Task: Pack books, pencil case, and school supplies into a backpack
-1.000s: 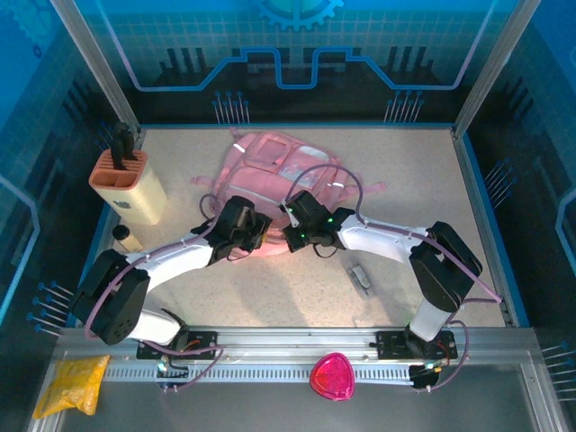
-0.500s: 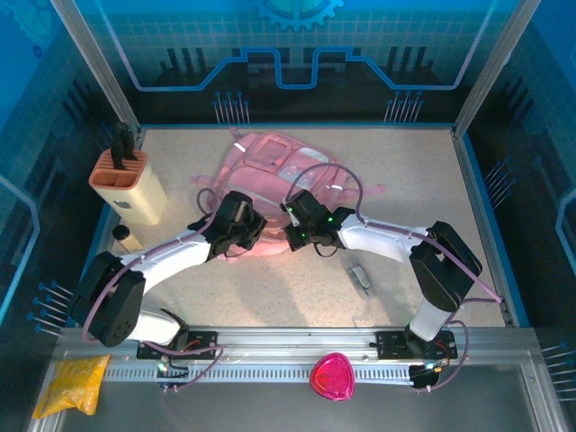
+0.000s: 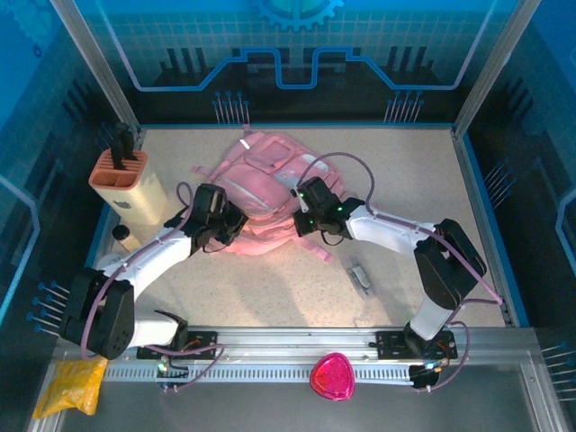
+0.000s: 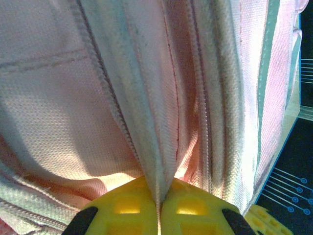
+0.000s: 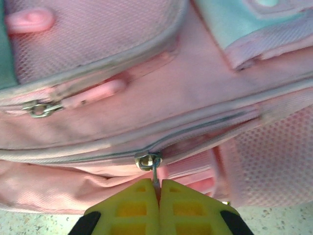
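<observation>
The pink backpack (image 3: pixel 261 180) lies bunched up in the middle of the table. At its left lower edge my left gripper (image 3: pixel 231 225) is shut on a fold of the backpack's fabric (image 4: pixel 159 161), pinched between the yellow fingers (image 4: pixel 132 205). On the bag's right side my right gripper (image 3: pixel 301 222) is shut on the pull of a metal zip slider (image 5: pixel 148 160), with the gripper (image 5: pixel 158 191) just below the zip line. A small grey-white school supply piece (image 3: pixel 360 276) lies on the table to the right of the bag. The books and pencil case are hidden.
A beige knife block (image 3: pixel 129 185) stands at the left wall with a small bottle (image 3: pixel 122 236) beside it. A pink-red heart-shaped thing (image 3: pixel 331 376) and a yellow plastic bag (image 3: pixel 72 382) rest on the near rail. Open tabletop lies in front of the bag.
My left gripper has shut on the backpack's fabric and drawn away to the left. The right gripper moved a little farther back with the zip pull. The bag has shifted back and bunched up.
</observation>
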Controlling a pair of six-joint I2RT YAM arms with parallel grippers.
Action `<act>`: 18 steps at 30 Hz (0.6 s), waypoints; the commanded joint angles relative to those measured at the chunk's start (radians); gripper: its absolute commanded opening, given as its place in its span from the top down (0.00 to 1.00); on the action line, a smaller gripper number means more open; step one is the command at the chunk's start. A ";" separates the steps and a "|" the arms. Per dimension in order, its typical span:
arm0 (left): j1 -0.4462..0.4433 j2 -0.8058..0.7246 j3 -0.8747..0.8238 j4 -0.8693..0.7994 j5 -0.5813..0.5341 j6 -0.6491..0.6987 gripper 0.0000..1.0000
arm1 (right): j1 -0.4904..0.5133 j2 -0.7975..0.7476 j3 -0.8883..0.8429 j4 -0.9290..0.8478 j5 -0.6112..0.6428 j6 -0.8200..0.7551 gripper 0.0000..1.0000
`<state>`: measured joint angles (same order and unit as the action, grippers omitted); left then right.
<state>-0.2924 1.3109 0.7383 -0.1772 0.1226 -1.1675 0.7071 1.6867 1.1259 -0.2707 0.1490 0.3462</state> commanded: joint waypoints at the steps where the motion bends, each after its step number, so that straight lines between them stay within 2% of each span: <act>1: 0.068 -0.004 0.026 -0.040 -0.091 0.070 1.00 | -0.050 -0.004 0.011 -0.125 0.081 0.000 1.00; 7: 0.075 0.015 0.053 -0.047 -0.061 0.113 1.00 | -0.050 0.007 0.021 -0.119 0.035 0.000 1.00; 9: 0.076 0.023 0.065 -0.057 -0.058 0.130 1.00 | -0.049 0.009 0.026 -0.120 0.058 0.002 1.00; 15: 0.087 0.029 0.090 -0.080 -0.067 0.167 1.00 | -0.109 0.083 0.086 -0.163 0.044 0.010 1.00; 18: 0.087 0.049 0.114 -0.103 -0.046 0.188 1.00 | -0.094 0.045 0.060 -0.120 0.005 0.005 1.00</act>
<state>-0.2382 1.3476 0.8024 -0.2588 0.1482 -1.0290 0.6266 1.7512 1.1900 -0.3302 0.1276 0.3470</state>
